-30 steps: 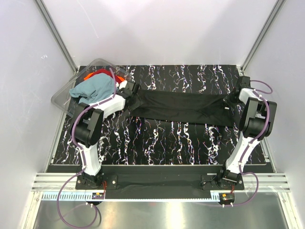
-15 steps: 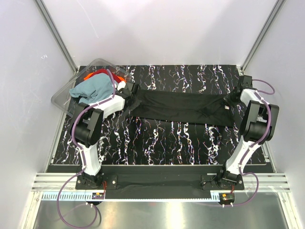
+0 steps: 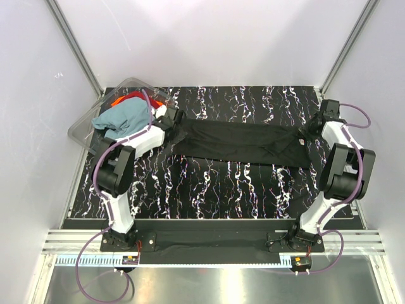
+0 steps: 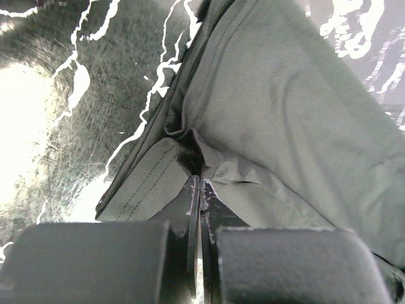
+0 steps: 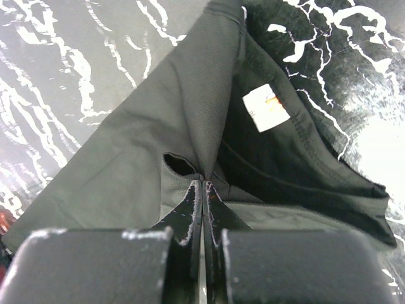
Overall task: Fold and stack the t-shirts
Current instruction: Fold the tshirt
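At the far left corner of the table (image 3: 221, 183), a clear tub (image 3: 81, 128) is sitting at an angle, its left side hanging past the table edge. The teal shirt (image 3: 123, 117) is lying crumpled in it, filling most of it and spilling over the near rim. The red shirt (image 3: 124, 99) is peeking out from behind and under the teal one, toward the tub's far side.

Just right of the tub, the left gripper (image 3: 176, 125) is pinching the left end of the black shirt (image 3: 240, 142). Its fingers are pressed together on a bunched fold of cloth beside a stitched hem.

The black shirt is lying on the far half of the table, stretching as a long, flattened band from one gripper to the other. It is folded lengthwise and creasing slightly near the right end.

At that end the right gripper (image 3: 308, 132) is clamping the cloth, its fingers pressed together on a fold. The right wrist view is showing a small white tag (image 5: 266, 109) inside the shirt just beyond the pinch.
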`<act>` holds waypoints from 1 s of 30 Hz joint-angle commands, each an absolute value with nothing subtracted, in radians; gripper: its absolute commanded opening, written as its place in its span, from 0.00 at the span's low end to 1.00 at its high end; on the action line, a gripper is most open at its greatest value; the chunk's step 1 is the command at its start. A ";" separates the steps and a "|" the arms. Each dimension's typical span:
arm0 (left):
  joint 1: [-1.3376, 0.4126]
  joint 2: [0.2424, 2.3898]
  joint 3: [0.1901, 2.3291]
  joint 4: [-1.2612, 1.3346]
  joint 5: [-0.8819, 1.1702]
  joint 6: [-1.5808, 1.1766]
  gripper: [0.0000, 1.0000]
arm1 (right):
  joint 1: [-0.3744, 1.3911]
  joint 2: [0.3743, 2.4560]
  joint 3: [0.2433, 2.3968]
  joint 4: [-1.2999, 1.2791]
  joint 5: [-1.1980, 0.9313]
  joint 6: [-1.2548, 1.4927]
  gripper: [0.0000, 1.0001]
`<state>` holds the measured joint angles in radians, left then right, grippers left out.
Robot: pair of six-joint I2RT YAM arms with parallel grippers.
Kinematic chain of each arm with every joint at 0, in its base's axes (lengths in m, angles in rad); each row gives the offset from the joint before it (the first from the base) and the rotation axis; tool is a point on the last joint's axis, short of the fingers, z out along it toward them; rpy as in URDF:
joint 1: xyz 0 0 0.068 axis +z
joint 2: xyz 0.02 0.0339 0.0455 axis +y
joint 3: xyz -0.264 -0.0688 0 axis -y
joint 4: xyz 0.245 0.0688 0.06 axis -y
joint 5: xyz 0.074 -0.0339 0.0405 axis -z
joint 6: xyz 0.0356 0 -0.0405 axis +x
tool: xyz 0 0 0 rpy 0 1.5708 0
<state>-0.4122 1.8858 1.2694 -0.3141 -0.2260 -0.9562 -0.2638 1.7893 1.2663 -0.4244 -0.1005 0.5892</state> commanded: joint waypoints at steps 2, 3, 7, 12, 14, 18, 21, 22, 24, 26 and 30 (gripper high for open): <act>-0.408 1.781 1.272 -0.302 -0.279 -0.920 0.00 | -0.259 1.706 1.255 -0.431 -0.130 0.600 0.00; -0.407 1.775 1.267 -0.302 -0.279 -0.916 0.00 | -0.259 1.707 1.255 -0.431 -0.129 0.598 0.00; -0.408 1.758 1.255 -0.304 -0.262 -0.907 0.00 | -0.259 1.758 1.285 -0.456 -0.138 0.586 0.10; -0.408 1.755 1.261 -0.304 -0.235 -0.899 0.00 | -0.259 1.801 1.302 -0.459 -0.127 0.563 0.00; -0.408 1.747 1.261 -0.308 -0.233 -0.894 0.00 | -0.259 1.789 1.299 -0.465 -0.106 0.560 0.00; -0.408 1.740 1.258 -0.324 -0.242 -0.888 0.00 | -0.259 1.766 1.296 -0.485 -0.072 0.563 0.00; -0.410 1.741 1.258 -0.334 -0.236 -0.888 0.00 | -0.259 1.764 1.296 -0.492 -0.078 0.560 0.00; -0.410 1.738 1.253 -0.334 -0.232 -0.888 0.00 | -0.259 1.763 1.298 -0.497 -0.083 0.557 0.00; -0.410 1.730 1.247 -0.339 -0.232 -0.885 0.00 | -0.259 1.752 1.296 -0.506 -0.077 0.555 0.00; -0.408 1.715 1.236 -0.342 -0.239 -0.881 0.00 | -0.259 1.727 1.290 -0.520 -0.058 0.555 0.00; -0.410 1.675 1.215 -0.356 -0.253 -0.865 0.00 | -0.259 1.658 1.273 -0.564 -0.015 0.568 0.00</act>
